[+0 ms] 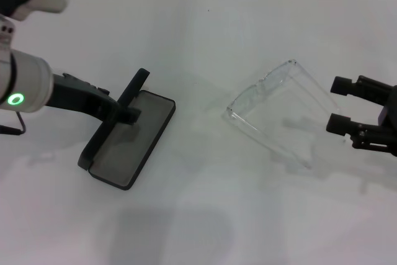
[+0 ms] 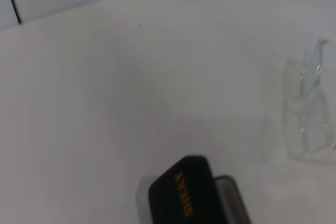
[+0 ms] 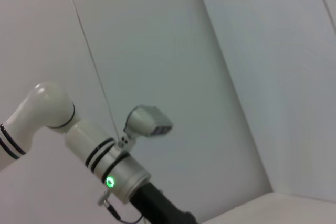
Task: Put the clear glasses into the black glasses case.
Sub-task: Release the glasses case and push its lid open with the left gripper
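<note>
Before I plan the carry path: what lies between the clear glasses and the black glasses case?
Only bare white table lies between the clear glasses and the black glasses case, as the head view shows.

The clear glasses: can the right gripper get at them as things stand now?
Probably yes. The right gripper is open beside the clear glasses, facing their temple arms, with only bare table between. The left gripper is far off at the open black glasses case.
</note>
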Available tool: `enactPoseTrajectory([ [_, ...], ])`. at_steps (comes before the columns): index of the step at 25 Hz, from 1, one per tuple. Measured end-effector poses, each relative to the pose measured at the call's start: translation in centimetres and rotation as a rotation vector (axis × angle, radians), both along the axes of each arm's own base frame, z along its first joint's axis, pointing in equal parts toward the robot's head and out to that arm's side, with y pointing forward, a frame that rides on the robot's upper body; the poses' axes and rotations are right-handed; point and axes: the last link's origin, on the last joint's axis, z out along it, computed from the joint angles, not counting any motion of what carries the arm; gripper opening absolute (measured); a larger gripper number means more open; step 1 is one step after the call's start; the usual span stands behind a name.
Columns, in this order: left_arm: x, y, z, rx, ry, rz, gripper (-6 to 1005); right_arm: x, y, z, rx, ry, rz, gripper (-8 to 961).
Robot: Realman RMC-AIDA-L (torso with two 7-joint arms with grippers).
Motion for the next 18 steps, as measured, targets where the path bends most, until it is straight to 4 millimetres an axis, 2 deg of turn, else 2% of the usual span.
enactPoseTrajectory([
  [8, -1.1, 1.5, -1.4, -0.002, 0.072, 0.030, 652, 0.5, -0.1, 0.6, 0.024, 0.002, -0.017, 875],
  [18, -1.3, 1.6, -2.1, 0.008, 0.151, 0.036, 582, 1.3, -0.1, 1.6, 0.088, 0.017, -0.047, 875],
])
